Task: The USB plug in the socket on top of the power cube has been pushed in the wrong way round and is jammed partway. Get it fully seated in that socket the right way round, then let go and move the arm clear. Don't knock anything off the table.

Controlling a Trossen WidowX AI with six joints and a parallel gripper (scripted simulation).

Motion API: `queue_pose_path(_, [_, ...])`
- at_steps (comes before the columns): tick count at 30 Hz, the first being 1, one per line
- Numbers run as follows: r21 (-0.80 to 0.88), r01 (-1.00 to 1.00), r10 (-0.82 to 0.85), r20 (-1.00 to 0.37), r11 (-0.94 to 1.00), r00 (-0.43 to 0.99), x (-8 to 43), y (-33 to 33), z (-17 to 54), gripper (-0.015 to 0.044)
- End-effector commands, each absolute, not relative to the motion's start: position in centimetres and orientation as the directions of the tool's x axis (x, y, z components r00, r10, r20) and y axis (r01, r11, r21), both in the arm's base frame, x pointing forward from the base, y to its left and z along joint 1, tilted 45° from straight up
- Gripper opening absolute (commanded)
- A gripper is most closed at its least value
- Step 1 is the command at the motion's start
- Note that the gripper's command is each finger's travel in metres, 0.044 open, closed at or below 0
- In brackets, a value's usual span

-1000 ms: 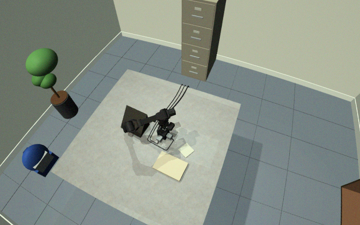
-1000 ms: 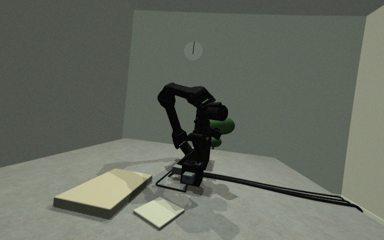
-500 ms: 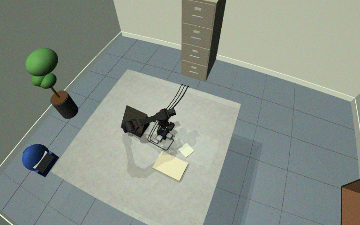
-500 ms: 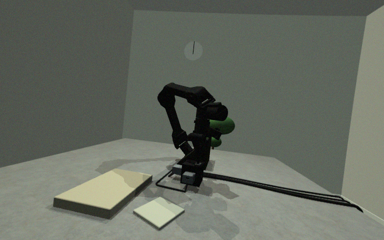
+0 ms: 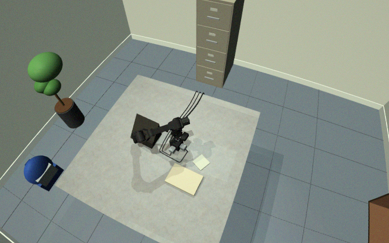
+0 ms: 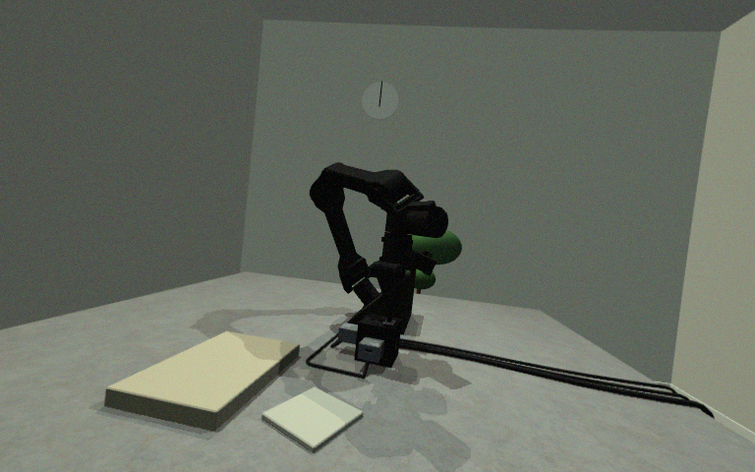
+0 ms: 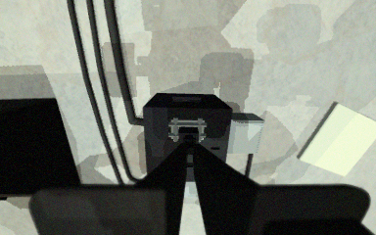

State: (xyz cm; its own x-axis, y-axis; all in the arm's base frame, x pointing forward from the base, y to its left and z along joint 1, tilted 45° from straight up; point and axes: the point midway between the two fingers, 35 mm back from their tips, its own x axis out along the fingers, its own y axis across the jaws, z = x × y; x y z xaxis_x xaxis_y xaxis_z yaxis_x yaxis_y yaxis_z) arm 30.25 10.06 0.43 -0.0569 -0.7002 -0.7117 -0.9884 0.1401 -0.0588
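Black robot hand [image 5: 177,140] [image 6: 388,318] [image 7: 189,149] grasping the dark USB plug [image 7: 189,133] at the socket on top of the black power cube [image 5: 175,144] [image 6: 393,350] [image 7: 157,147], gray adapters [image 5: 183,147] [image 6: 370,349] [image 7: 246,134] on the cube's sides, pale pad [image 5: 201,162] [image 6: 313,417] [image 7: 340,139] near the cube.

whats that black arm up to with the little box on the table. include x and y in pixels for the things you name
The arm's gripper [image 7: 189,149] reaches down over the top of the power cube [image 7: 157,117] [image 6: 393,356], fingers closed on the small dark plug at its socket. Grey blocks [image 7: 246,134] [image 6: 370,350] stick out of the cube's sides. Whether the plug is seated, or which way round it is, can't be told from here. It hasn't been let go.
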Motion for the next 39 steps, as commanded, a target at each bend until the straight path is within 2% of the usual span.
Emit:
queue_pose_path(1, [-0.055,-0.989,-0.705,-0.707,0.137,-0.058,30.23,9.79,0.34,0.0000])
queue_pose_path(17, [-0.055,-0.989,-0.705,-0.707,0.137,-0.058,30.23,9.79,0.34,0.0000])
queue_pose_path(21, [-0.059,-0.988,-0.700,-0.712,0.140,-0.056,30.26,10.07,0.42,0.0095])
queue_pose_path(39, [-0.059,-0.988,-0.700,-0.712,0.140,-0.057,30.26,10.05,0.42,0.0095])
